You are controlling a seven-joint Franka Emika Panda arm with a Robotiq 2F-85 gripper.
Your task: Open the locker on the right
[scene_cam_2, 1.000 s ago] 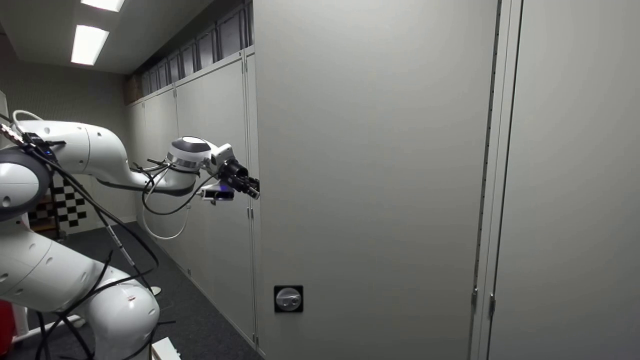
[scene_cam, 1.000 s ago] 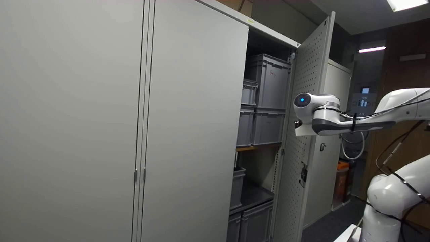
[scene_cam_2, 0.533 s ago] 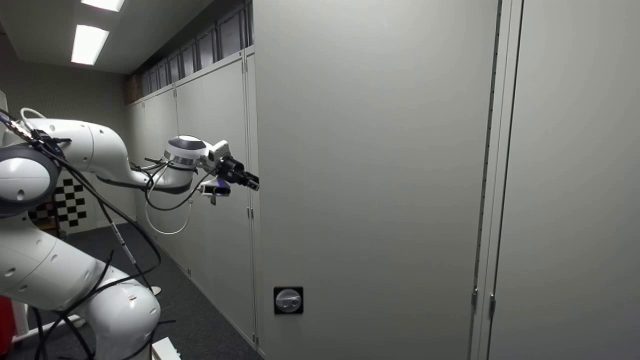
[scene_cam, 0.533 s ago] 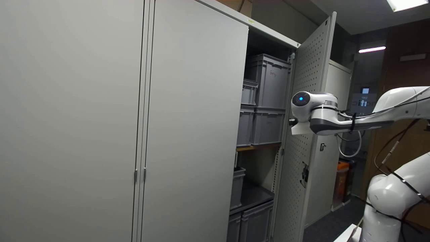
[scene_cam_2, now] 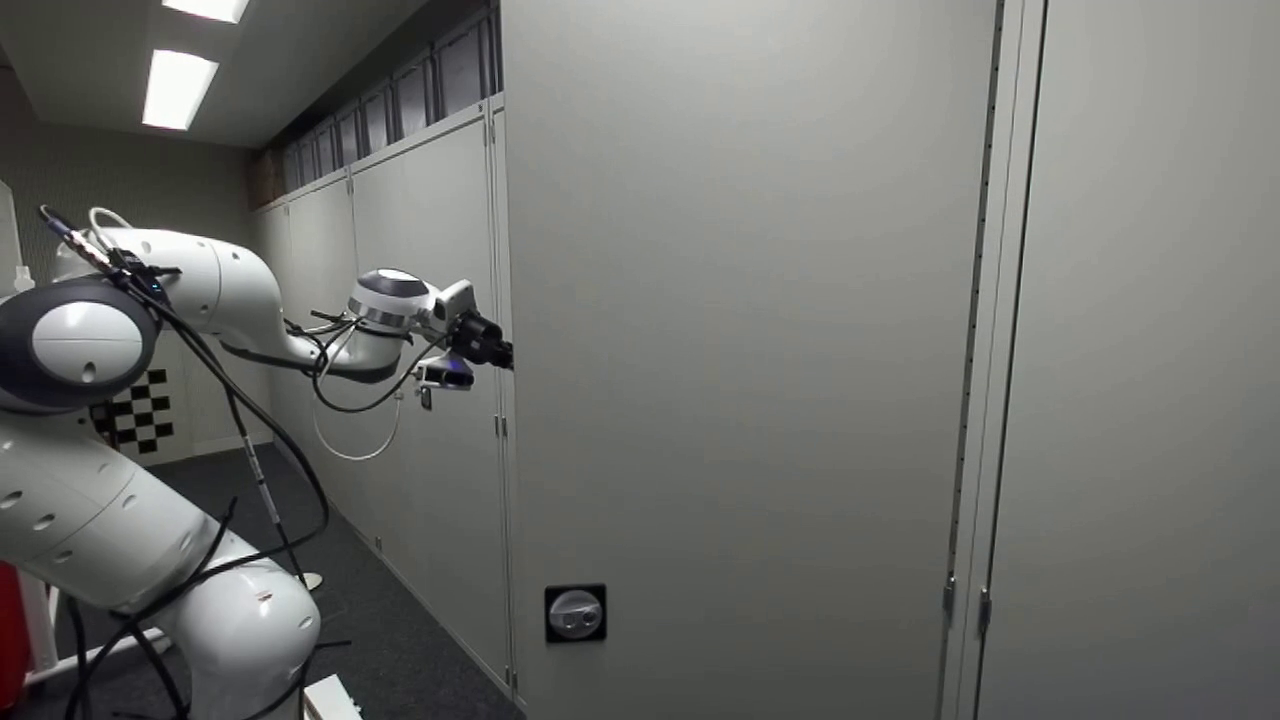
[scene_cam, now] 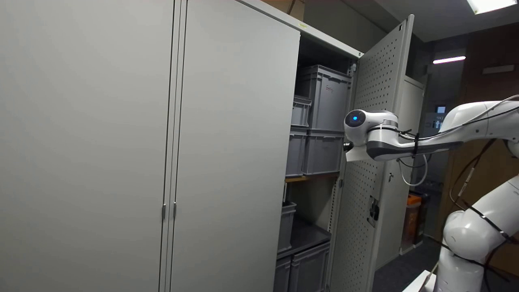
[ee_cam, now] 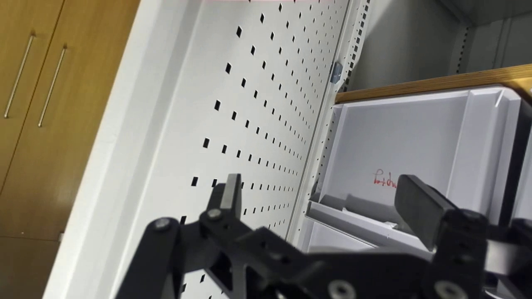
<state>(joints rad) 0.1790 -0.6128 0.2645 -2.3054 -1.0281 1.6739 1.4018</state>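
The locker's door stands open. Its perforated inner face (scene_cam: pixel 375 87) shows in an exterior view and on the left of the wrist view (ee_cam: pixel 178 137). Its plain outer face (scene_cam_2: pixel 740 350), with a round lock (scene_cam_2: pixel 575 613) on a black plate, shows in an exterior view. Grey bins (scene_cam: pixel 328 99) stand on the shelves; one with red writing shows in the wrist view (ee_cam: pixel 415 124). My gripper (ee_cam: pixel 320 180) is open and empty on the inner side of the door. Its left finger overlaps the perforated face; contact cannot be told. The door partly hides the gripper (scene_cam_2: pixel 490 345).
Wide closed grey doors (scene_cam: pixel 239 134) stand left of the opening. Another closed grey panel (scene_cam_2: pixel 1160 350) stands beside the locker. A grey cabinet (scene_cam: pixel 399 182) and an orange bin (scene_cam: pixel 411 215) stand behind the open door. Wooden doors (ee_cam: pixel 37 137) show beyond the door's edge.
The locker's door has swung a little further open. The arm and gripper have moved toward the locker opening, and the gripper's tip has gone further behind the door's edge.
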